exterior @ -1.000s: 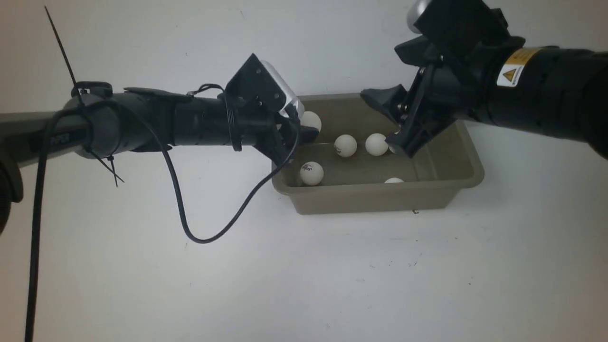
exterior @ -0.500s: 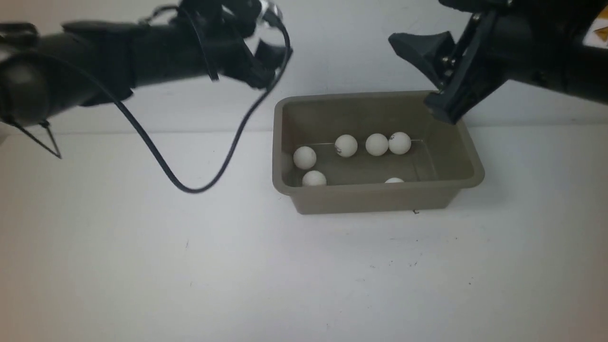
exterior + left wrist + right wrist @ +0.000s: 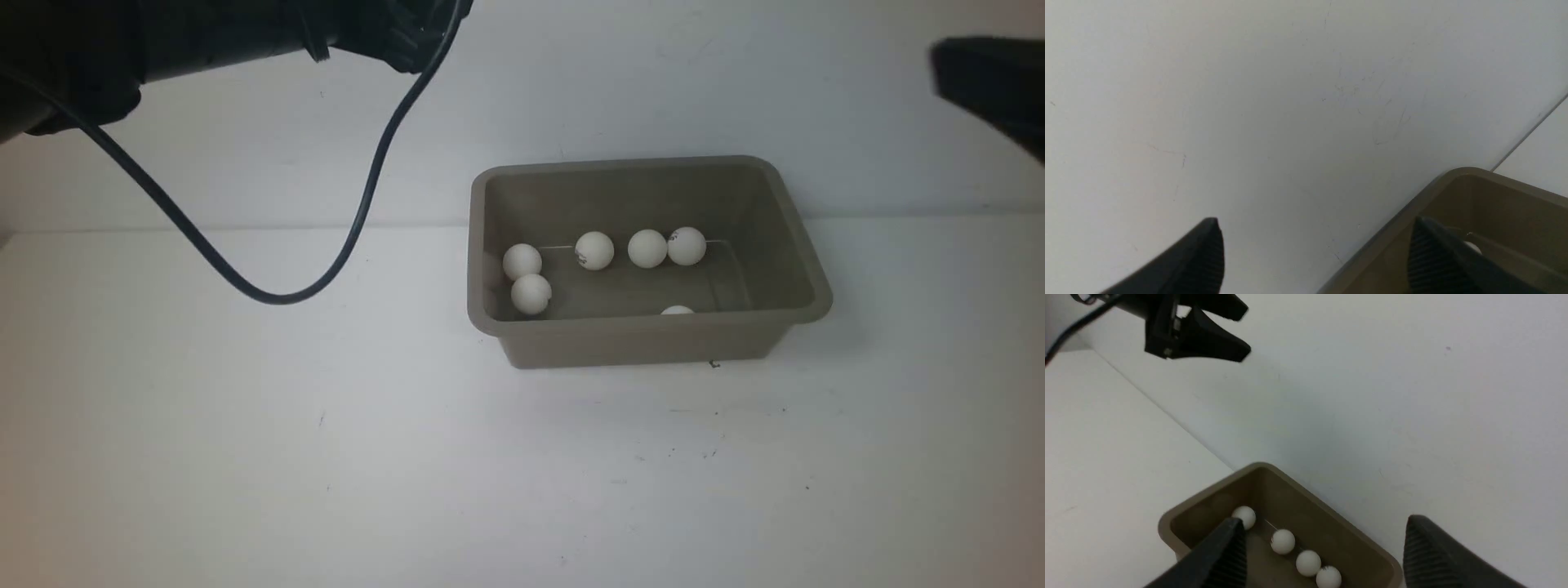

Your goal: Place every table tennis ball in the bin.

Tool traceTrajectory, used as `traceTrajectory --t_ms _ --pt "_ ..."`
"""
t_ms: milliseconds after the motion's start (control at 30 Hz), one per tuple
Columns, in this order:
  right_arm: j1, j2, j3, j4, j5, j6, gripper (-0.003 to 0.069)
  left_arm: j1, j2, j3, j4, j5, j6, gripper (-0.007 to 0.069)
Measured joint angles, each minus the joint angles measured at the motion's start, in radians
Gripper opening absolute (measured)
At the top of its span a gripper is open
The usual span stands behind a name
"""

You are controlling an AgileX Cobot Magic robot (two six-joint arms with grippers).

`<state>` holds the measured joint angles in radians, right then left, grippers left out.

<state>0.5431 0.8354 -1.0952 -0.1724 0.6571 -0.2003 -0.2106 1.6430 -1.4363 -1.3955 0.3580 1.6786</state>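
Note:
The taupe bin [image 3: 653, 336] stands on the white table with several white table tennis balls inside. Two lie at its left end [image 3: 522, 260], three sit in a row along the far wall [image 3: 647, 248], and one is near the front wall [image 3: 677, 310]. My left gripper [image 3: 1315, 219] hangs open and empty above the table beside the bin's corner [image 3: 1453, 179]. It also shows in the right wrist view as the left gripper [image 3: 1208, 335], high up and open. My right gripper [image 3: 1323, 519] is open and empty, well above the bin [image 3: 1167, 526].
The left arm [image 3: 204, 33] crosses the top left corner, and its black cable [image 3: 269, 294] loops down over the table. A dark part of the right arm [image 3: 988, 73] shows at the top right edge. A white wall rises right behind the bin.
The left gripper opened and its ball dropped into the bin, settling by another at the left end. Both arms rose and drew back from the bin.

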Motion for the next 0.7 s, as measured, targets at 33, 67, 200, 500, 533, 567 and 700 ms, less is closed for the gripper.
traceTrajectory --t_ms 33,67,200,500,533,567,700 --pt "0.0 -0.025 0.009 -0.027 0.011 0.025 0.0472 0.0 0.0 0.0 0.0 0.0 -0.004 0.0542" --pt "0.0 -0.036 0.016 -0.046 0.021 0.05 0.0472 0.0 0.0 0.0 0.0 0.0 -0.006 0.0542" --pt "0.0 -0.157 0.083 -0.147 0.051 0.19 0.0472 0.0 0.0 0.0 0.0 0.008 -0.023 0.0542" --pt "0.0 -0.284 0.37 -0.349 -0.076 0.441 0.0472 0.0 0.0 0.0 -0.006 0.037 -0.032 0.0542" --pt "0.0 -0.287 0.393 -0.374 -0.09 0.462 0.0472 0.0 0.0 0.0 -0.007 0.046 -0.032 0.0543" --pt "0.0 -0.287 0.398 -0.38 -0.093 0.478 0.0472 0.0 0.0 0.0 -0.007 0.046 -0.032 0.0544" --pt "0.0 -0.289 0.483 -0.535 -0.145 0.632 0.0472 0.0 0.0 0.0 -0.007 0.082 -0.033 0.0545"
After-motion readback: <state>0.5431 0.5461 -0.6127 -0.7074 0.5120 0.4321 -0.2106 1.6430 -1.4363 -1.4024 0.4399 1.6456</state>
